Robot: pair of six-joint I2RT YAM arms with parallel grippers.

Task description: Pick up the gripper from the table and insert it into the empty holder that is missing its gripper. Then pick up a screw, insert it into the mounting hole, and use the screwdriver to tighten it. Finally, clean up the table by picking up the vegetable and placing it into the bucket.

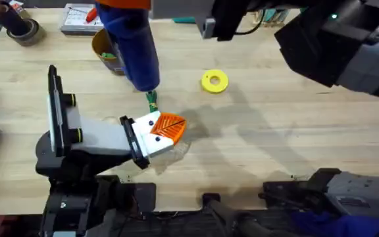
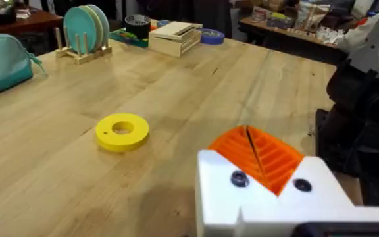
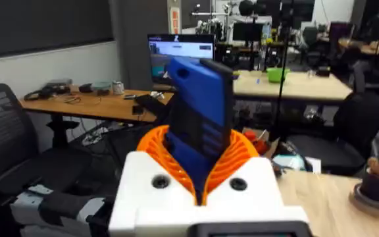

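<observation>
The blue screwdriver (image 1: 133, 43) stands nearly upright over the table, its dark tip just above the left gripper (image 1: 170, 129), whose orange pads are pressed together with nothing between them. In the right wrist view the right gripper (image 3: 199, 168) pinches the screwdriver between its orange pads. The right arm rises close under the overhead camera, large and dark. The green vegetable (image 1: 152, 100) lies by the tip, and the mustard bucket (image 1: 105, 51) sits partly hidden behind the screwdriver.

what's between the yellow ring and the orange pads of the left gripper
Only bare wood: in the left wrist view the table lies open between the yellow ring and the left gripper. The overhead view agrees.
</observation>
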